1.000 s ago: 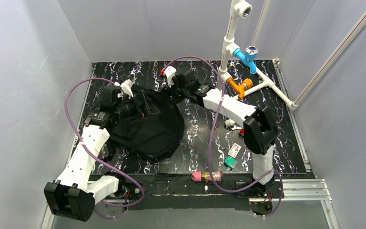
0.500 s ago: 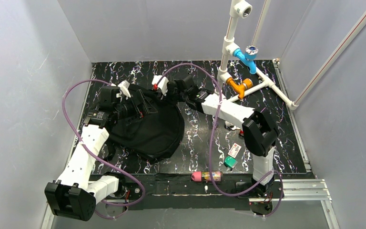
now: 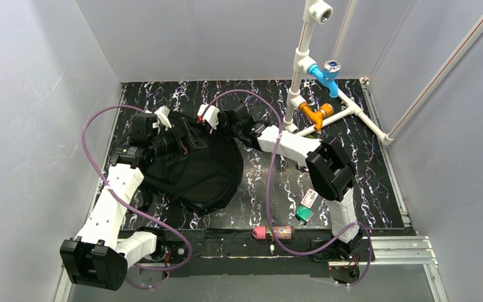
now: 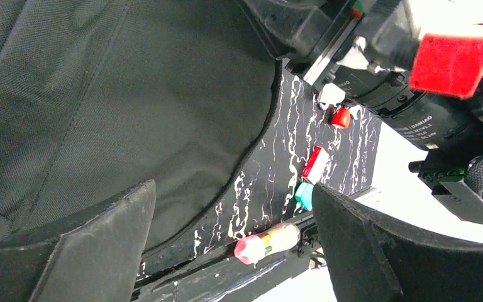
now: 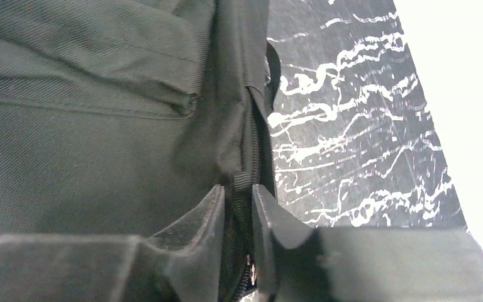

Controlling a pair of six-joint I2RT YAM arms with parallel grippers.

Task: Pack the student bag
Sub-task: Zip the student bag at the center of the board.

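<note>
The student bag, a large black fabric backpack, lies on the left half of the marbled table. My left gripper hovers at its far left corner, open, with nothing between the fingers; in the left wrist view the bag fills the upper left beyond the left gripper. My right gripper sits at the bag's far top edge. In the right wrist view the right gripper is shut on a ribbed webbing strip at the zip edge of the bag.
A pink-capped clear pencil tube lies at the near table edge. A teal block, a red-and-white box and small white and red pieces lie near the right arm. A white pipe rig stands at the back right.
My right gripper has moved slightly left along the bag's top edge and closed on it. The left gripper has stayed about as wide open at the bag's corner.
</note>
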